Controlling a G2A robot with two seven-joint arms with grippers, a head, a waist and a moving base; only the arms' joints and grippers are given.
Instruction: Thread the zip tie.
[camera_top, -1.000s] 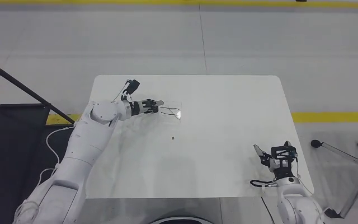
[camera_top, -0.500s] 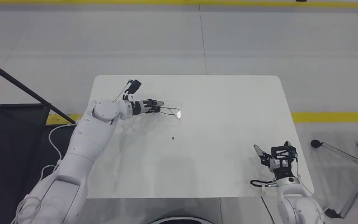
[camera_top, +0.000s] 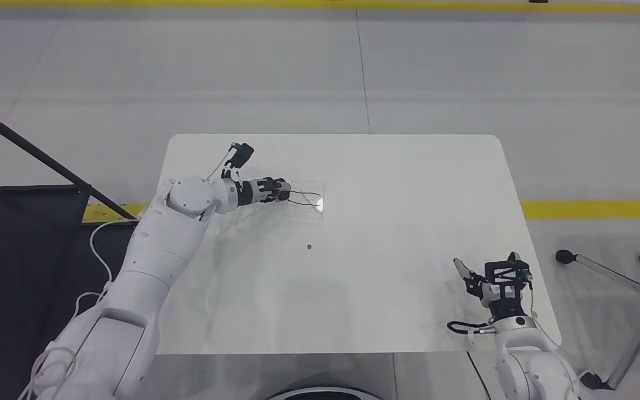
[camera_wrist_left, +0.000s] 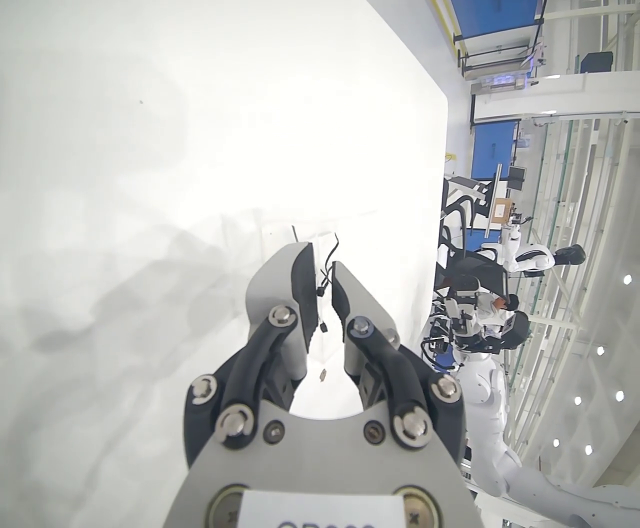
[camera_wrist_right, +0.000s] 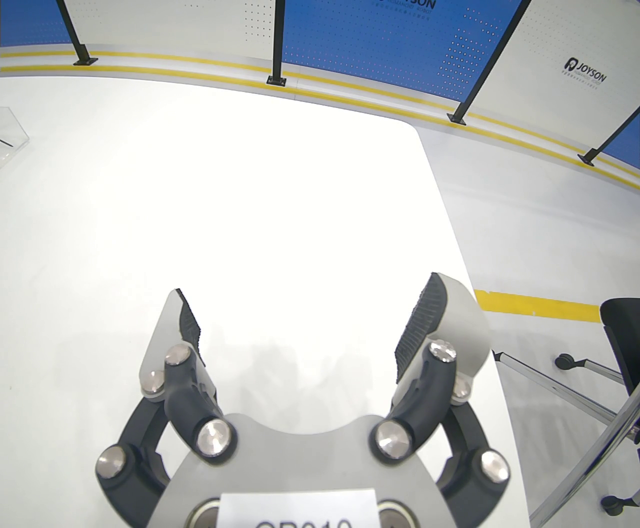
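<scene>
1 thin zip tie (camera_wrist_left: 334, 244) is not yet pinched between the closing jaws of the left gripper (camera_wrist_left: 322, 260); so thin a tie risks slippage or twisting. The right gripper (camera_wrist_right: 310, 320) is held with its jaws wide apart.

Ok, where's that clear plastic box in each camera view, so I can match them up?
Top view: clear box left of the table's centre, toward its far edge, at the tip of the left gripper.
Left wrist view: clear box just beyond the left gripper.
Right wrist view: clear box far off across the table, cut by the picture's edge.
Shared landmark: the rounded far right corner of the table.
</scene>
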